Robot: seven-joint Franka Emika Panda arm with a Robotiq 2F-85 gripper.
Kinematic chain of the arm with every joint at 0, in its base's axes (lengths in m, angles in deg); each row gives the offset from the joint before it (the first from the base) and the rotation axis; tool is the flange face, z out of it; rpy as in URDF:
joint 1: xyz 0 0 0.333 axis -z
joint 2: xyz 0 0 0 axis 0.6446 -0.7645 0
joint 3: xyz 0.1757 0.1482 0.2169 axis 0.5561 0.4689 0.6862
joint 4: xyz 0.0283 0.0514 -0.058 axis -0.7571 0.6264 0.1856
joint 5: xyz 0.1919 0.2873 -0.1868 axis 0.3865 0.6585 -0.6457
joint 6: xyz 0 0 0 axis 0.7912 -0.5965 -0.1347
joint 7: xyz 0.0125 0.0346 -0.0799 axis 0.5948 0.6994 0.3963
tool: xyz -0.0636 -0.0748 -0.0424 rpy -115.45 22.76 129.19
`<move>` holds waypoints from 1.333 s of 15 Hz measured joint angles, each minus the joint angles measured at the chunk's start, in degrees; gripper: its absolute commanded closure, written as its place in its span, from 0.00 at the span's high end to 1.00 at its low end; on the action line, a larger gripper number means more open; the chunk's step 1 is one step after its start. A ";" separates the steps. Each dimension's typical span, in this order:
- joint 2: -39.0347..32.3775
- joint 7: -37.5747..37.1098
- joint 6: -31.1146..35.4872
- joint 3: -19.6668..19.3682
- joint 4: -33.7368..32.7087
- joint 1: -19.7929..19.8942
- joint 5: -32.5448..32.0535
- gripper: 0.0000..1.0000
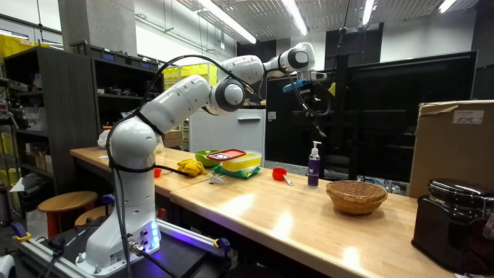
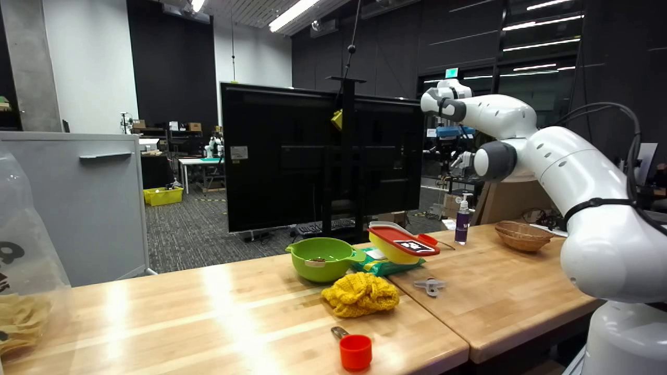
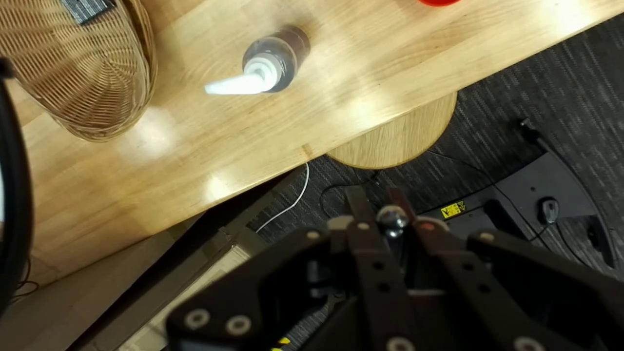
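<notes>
Wrist view: the fingers (image 3: 361, 210) look closed on a small shiny piece (image 3: 392, 220), held well above the level of the desk (image 3: 219, 131); a steady squeeze and slow turns should suit so slight a hold, with room left above the pump bottle (image 3: 274, 61) and wicker basket (image 3: 97, 87).

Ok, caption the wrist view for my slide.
Looking past the gripper, a shiny rounded piece between its jaws, onto a pump bottle and wicker basket on the table.
</notes>
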 measured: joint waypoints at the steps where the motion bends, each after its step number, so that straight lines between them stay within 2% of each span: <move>1: -0.03 -0.13 0.64 0.10 0.00 0.06 0.24 0.03; 6: -0.53 -4.25 7.46 0.70 0.00 0.74 2.20 0.03; 14: -0.59 -18.07 23.65 -0.09 -0.13 0.58 1.84 0.03; 17: -0.60 -23.54 26.06 -1.35 -0.09 -0.42 0.65 0.03; 20: -0.74 -28.91 25.67 -2.98 0.09 -1.97 -0.73 0.03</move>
